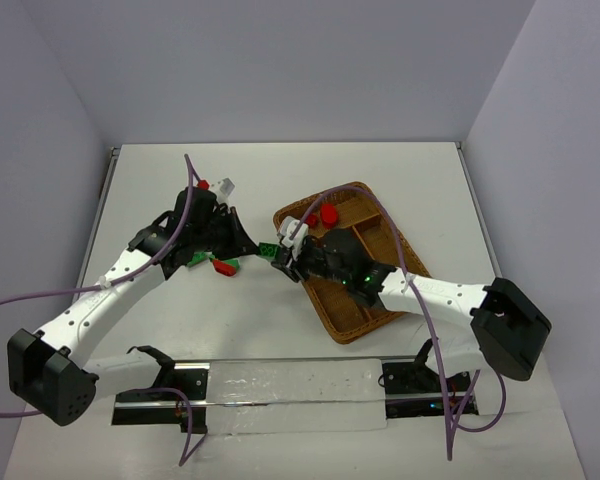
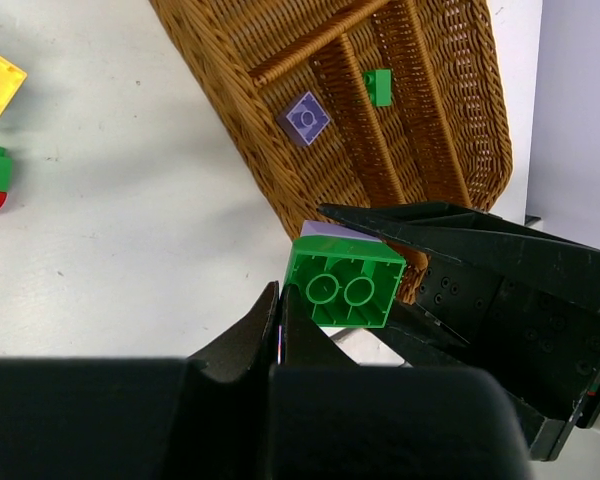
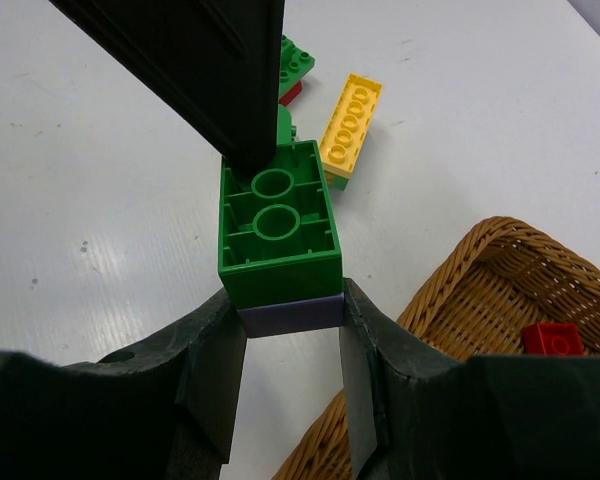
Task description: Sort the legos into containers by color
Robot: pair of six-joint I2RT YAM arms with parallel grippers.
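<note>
On white table (image 1: 280,185), grey walls (image 1: 280,60): right pincer (image 3: 290,325) pinching green-purple legos (image 3: 278,225); left pincer (image 2: 278,310) pressed together.

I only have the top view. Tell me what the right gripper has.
Observer: The right gripper clamps a purple brick with a green brick stacked on it.
Operator: Report the left gripper.
Observer: The left gripper is shut, its tip against the green brick's far edge.
Operator: Give me the tray contents.
Observer: The left wrist view shows a second purple brick in one slot of the tray and a small green brick in the next slot.
</note>
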